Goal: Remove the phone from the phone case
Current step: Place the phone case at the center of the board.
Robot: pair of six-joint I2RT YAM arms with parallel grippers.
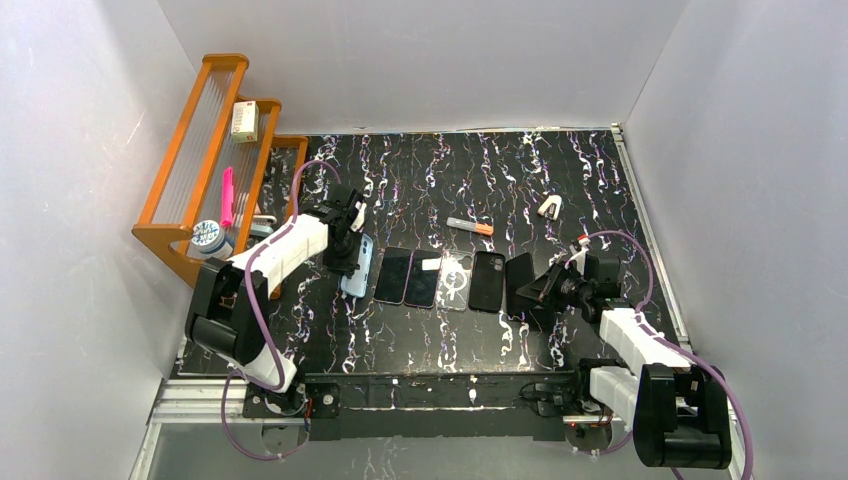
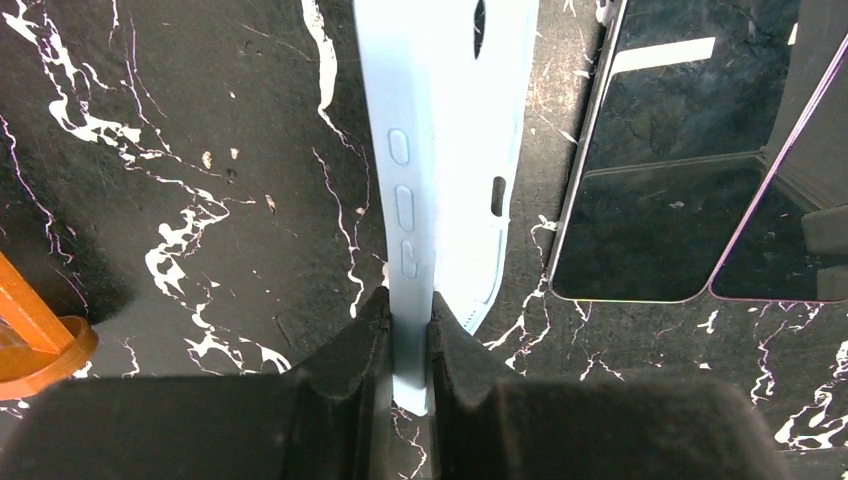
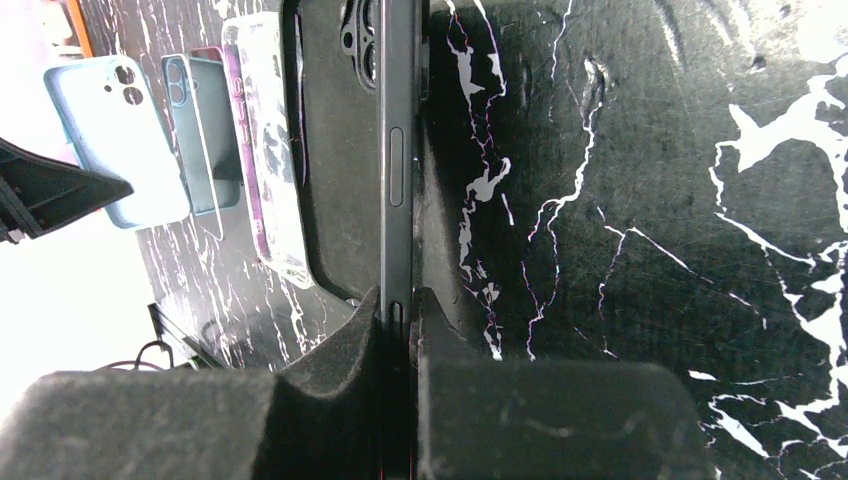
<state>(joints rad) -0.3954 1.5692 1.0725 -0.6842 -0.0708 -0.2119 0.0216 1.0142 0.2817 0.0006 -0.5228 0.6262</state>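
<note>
1. Grips a pale blue phone case in the left gripper, jaws drawn narrow on one end, black fingers pressing both faces.
2. Holds that case on its long edge, running straight ahead of the fingers, button bumps facing up; cannot tell whether the lower edge touches the black marbled table.
3. Finds, just right of the left fingers, a dark-screened phone lying flat, and beyond it, side by side, a purple-rimmed phone.
4. Shows a corner of an orange rack low on the left, behind the fingertips.
5. Clamps a black phone in the right gripper, jaws narrow on its end, padded fingers against front and back.
6. Holds the phone on edge, pointing straight ahead of the fingers, side button facing up.
7. Finds, just left of the right fingers, a black case lying flat, then a clear patterned case, then the purple-rimmed phone.
8. Puts the pale blue phone case farthest left of the right gripper, well apart from the black phone, with the flat row between them.
</note>
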